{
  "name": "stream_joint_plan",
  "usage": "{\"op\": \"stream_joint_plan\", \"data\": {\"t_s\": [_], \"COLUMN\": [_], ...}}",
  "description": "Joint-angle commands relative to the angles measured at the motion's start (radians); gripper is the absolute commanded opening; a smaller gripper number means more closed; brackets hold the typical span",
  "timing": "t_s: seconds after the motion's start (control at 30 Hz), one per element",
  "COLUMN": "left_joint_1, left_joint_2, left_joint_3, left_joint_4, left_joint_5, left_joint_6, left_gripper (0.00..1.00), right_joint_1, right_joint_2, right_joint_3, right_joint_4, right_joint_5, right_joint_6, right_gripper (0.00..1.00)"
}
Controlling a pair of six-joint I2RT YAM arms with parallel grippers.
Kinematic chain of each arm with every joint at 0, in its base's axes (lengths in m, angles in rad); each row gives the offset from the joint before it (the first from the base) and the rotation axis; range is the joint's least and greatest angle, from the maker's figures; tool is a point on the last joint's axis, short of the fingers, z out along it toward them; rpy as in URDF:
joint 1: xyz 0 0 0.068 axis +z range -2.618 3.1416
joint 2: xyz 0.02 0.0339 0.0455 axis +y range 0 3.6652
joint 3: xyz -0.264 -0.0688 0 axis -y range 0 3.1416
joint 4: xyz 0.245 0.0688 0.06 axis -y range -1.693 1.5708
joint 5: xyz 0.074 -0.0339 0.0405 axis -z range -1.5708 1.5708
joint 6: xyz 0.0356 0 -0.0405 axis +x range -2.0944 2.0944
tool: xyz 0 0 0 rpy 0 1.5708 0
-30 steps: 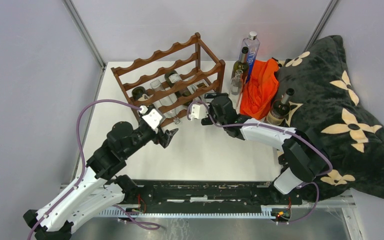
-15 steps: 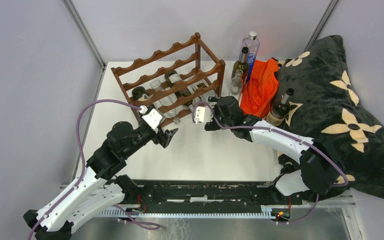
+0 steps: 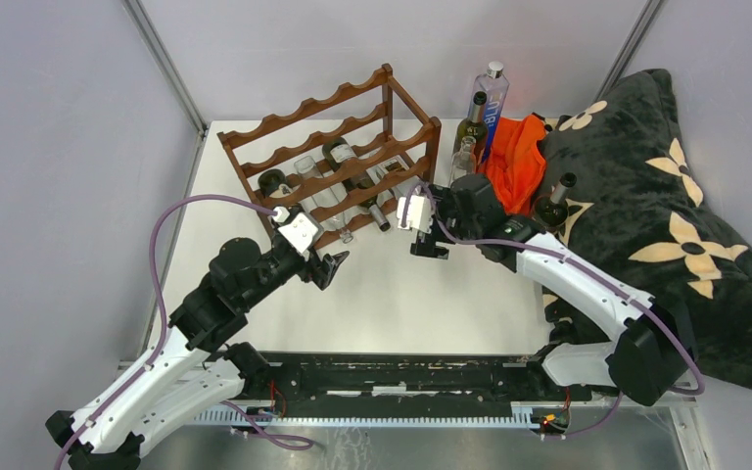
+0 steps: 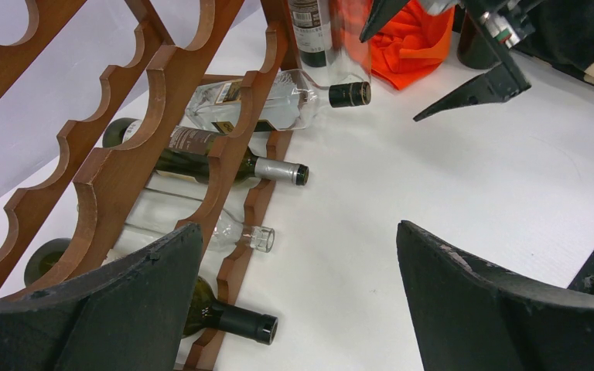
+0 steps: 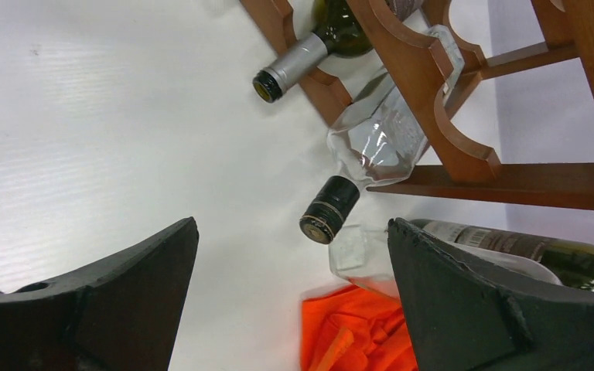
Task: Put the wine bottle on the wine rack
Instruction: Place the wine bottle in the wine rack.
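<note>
Wine bottle (image 5: pixel 379 143) in wine rack (image 5: pixel 427 91), right claw (image 5: pixel 292 229) spread just beside

Two arms are fixed at the near edge of the table. The left arm (image 3: pixel 162 384) has long white shells and chunky black joints. The right arm (image 3: pixel 568 274) looks the same, with white tubes and round black joints. A thin purple cable (image 3: pixel 154 255) loops along the left arm. A second purple cable (image 3: pixel 674 331) runs along the right arm. Each wrist has a small white box (image 3: pixel 299 232) on it. The left gripper (image 3: pixel 331 264) and the right gripper (image 3: pixel 431 251) are black. Up close, their fingers (image 4: pixel 495 301) are flat, dark grey wedges with rough, scuffed edges.
</note>
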Motion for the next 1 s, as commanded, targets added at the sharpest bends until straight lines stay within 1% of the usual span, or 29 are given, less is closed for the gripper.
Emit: {"op": "stream_joint_plan", "data": {"t_s": [0.0, 0.1, 0.2, 0.27, 0.33, 0.43, 0.57, 0.63, 0.77, 0.97], "left_joint_1": [0.008, 0.01, 0.011, 0.012, 0.013, 0.015, 0.017, 0.019, 0.02, 0.022], "left_joint_2": [-0.01, -0.011, -0.008, -0.004, -0.001, 0.001, 0.001, 0.001, -0.001, 0.0], "left_joint_3": [0.0, -0.001, -0.002, -0.002, -0.002, -0.001, -0.004, -0.004, -0.004, -0.004], "left_joint_4": [0.058, 0.059, 0.06, 0.061, 0.059, 0.059, 0.059, 0.061, 0.061, 0.06], "left_joint_5": [0.015, 0.011, 0.01, 0.01, 0.008, 0.007, 0.005, 0.005, 0.01, 0.02], "left_joint_6": [-0.019, -0.017, -0.016, -0.015, -0.015, -0.016, -0.015, -0.015, -0.014, -0.013], "left_gripper": [1.0, 1.0, 1.0, 1.0, 1.0, 1.0, 1.0, 1.0, 1.0, 1.0], "right_joint_1": [-0.063, -0.1, -0.115, -0.118, -0.118, -0.119, -0.111, -0.112, -0.11, -0.111], "right_joint_2": [-0.042, -0.037, -0.01, 0.014, 0.044, 0.106, 0.177, 0.198, 0.24, 0.283], "right_joint_3": [0.027, 0.018, 0.045, 0.073, 0.106, 0.156, 0.181, 0.183, 0.185, 0.158], "right_joint_4": [-0.012, 0.005, 0.019, 0.026, 0.028, 0.018, 0.029, 0.042, 0.042, 0.069], "right_joint_5": [-0.212, -0.221, -0.157, -0.12, -0.1, -0.075, 0.023, 0.066, 0.116, 0.127], "right_joint_6": [0.079, 0.107, 0.151, 0.181, 0.221, 0.286, 0.349, 0.361, 0.372, 0.386], "right_gripper": [0.98, 0.98, 0.98, 0.96, 0.92, 0.84, 0.71, 0.66, 0.64, 0.64]}}
